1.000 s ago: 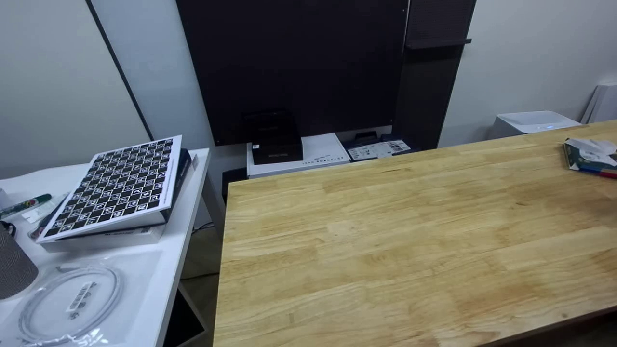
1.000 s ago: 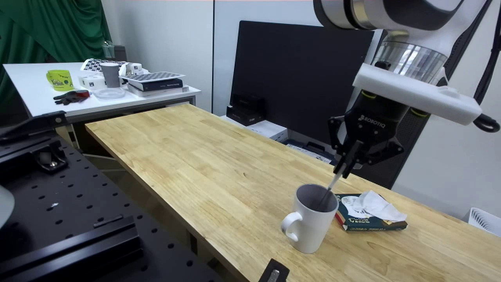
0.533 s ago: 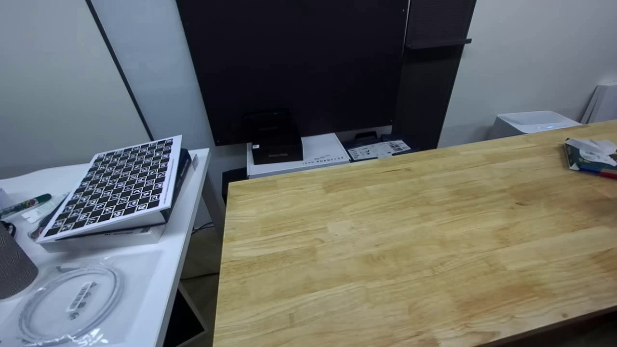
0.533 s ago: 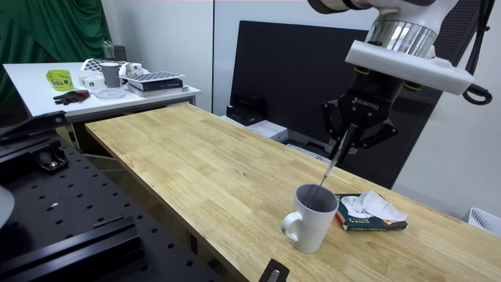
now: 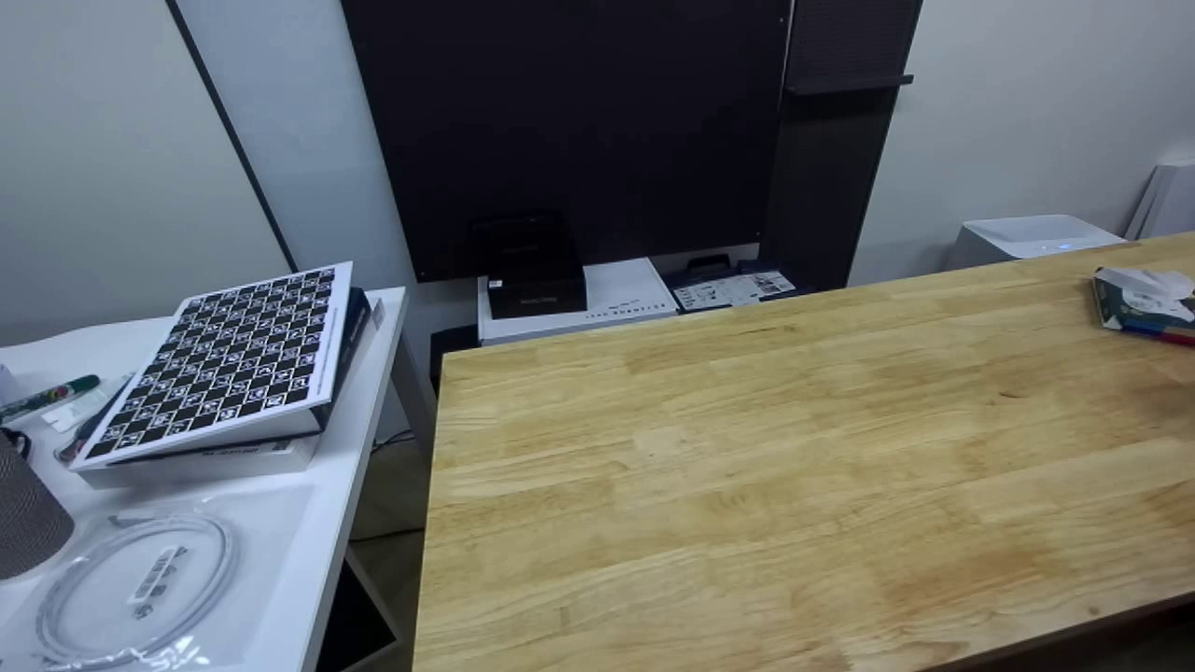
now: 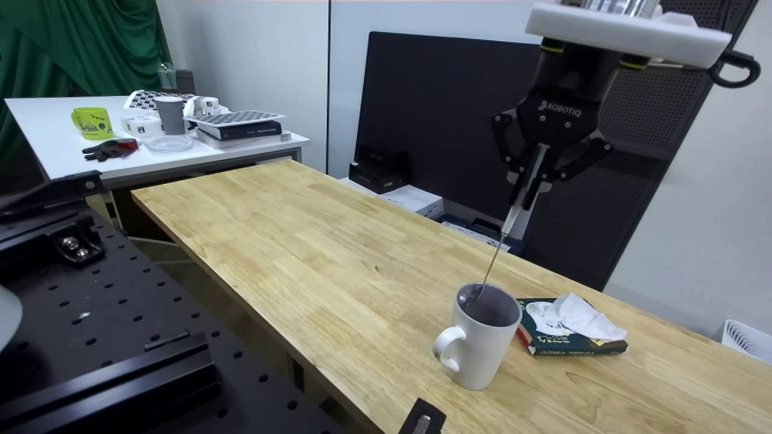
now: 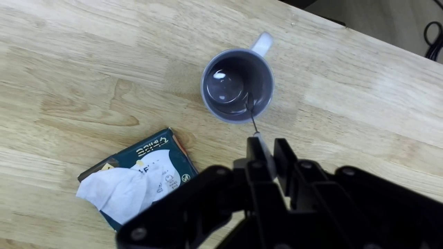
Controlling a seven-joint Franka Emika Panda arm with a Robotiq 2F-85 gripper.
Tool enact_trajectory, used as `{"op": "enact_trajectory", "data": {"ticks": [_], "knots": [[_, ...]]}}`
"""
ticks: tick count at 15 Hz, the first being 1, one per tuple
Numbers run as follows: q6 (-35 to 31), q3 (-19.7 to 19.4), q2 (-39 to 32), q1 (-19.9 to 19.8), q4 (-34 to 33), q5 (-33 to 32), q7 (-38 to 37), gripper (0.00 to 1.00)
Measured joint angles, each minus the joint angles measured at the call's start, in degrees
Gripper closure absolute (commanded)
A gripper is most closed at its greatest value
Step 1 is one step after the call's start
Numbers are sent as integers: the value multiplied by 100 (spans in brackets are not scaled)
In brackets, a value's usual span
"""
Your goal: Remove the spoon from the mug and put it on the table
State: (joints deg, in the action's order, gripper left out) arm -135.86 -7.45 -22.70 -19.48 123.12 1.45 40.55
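Observation:
The white mug (image 6: pixel 479 358) stands upright on the wooden table (image 6: pixel 338 253); it also shows in the wrist view (image 7: pixel 203 84). My gripper (image 6: pixel 523 202) is above the mug, shut on the pale handle of the spoon (image 6: pixel 511 222). In the wrist view, the fingertips (image 7: pixel 265 145) flank the spoon's handle (image 7: pixel 256 133). The spoon hangs tilted, with its thin metal shaft pointing down to the mug. Its small bowl end overlaps the mug's mouth in both views; I cannot tell exactly how far it is below the rim. The mug and gripper are out of view in an exterior view of the table (image 5: pixel 794 467).
A dark green tissue pack (image 6: pixel 558 343) with a white tissue lies close to the mug, also in the wrist view (image 7: pixel 148 173). A black perforated plate (image 6: pixel 151 313) borders the table. A white side desk (image 6: pixel 54 150) with several objects stands at the far end.
My gripper has risen, drawing the spoon's handle and shaft up out of the mug. The spoon's lower end has shifted toward the mug's handle side. The mug has not moved.

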Motion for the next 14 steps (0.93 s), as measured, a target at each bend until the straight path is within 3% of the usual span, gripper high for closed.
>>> {"op": "enact_trajectory", "data": {"ticks": [8,14], "knots": [[162,-1,794,186,282,-185,-44,97],[-1265,57,1071,247,1085,-39,439,97]]}}
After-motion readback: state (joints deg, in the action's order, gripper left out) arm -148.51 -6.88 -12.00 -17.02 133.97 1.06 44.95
